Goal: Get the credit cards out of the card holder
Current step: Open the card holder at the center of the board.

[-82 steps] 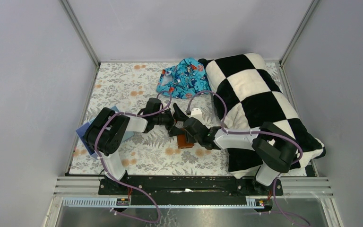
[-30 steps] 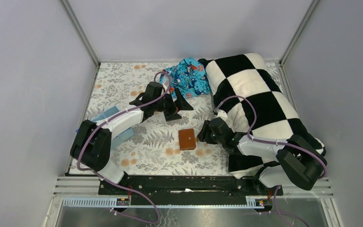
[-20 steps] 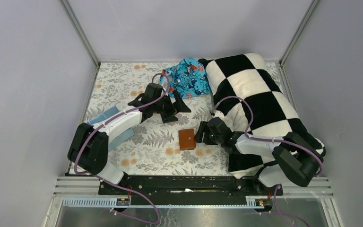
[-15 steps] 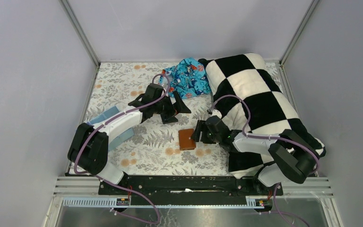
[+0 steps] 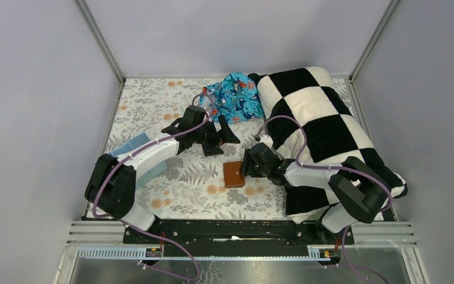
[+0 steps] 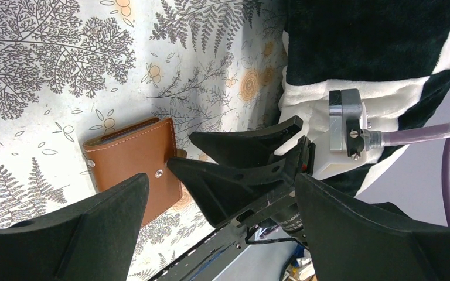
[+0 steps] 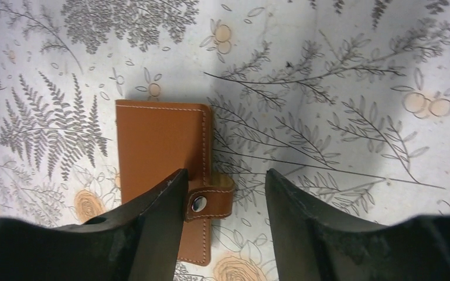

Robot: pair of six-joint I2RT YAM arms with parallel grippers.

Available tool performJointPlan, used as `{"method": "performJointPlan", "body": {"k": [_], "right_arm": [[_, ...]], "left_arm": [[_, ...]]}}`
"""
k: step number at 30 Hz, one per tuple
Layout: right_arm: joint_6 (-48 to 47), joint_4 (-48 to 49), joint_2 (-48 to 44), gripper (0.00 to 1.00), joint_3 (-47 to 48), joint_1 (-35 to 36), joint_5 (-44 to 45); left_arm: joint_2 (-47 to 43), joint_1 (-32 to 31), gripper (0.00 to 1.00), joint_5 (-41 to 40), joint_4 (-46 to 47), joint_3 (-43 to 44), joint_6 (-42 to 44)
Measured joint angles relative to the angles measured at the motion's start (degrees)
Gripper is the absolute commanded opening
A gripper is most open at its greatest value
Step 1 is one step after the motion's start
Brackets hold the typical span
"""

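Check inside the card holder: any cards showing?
No. The card holder lies folded shut on the floral cloth, snap tab at one edge, so its slots and any cards are hidden. The open right gripper straddles the tab.

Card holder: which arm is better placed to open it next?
Right, probably. The right gripper, open, sits at the closed card holder, fingers either side of its snap tab. The left gripper, also open, hovers farther back, apart from it.
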Motion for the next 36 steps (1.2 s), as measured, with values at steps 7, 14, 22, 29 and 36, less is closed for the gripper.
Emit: {"method": "performJointPlan", "body": {"k": [7,14,22,29,36], "right_arm": [[0.68,-1.29,-2.16,0.30,-2.05,0.02,1.22],[0.90,-2.67,-2.43,0.00,-2.10,0.02,1.05],[-1.92,-6.25,-8.28,0.00,-1.11,0.04,0.85],[-6.49,-8.33,-9.27,0.00,5.95,0.31,-3.52],[-7.98,-8.52,-7.82,0.00,8.94,1.60,-9.79]], "left_arm": [[0.02,-0.07,0.99,0.42,-0.17,-0.04,-0.15],[0.83,-0.15,0.99,0.46,-0.17,-0.04,-0.22],[1.07,0.02,0.99,0.39,-1.11,-0.09,0.39],[-1.44,3.56,0.99,-0.50,-4.52,-0.09,2.95],[-5.31,6.38,0.99,-2.21,-4.24,-2.34,4.26]]}}
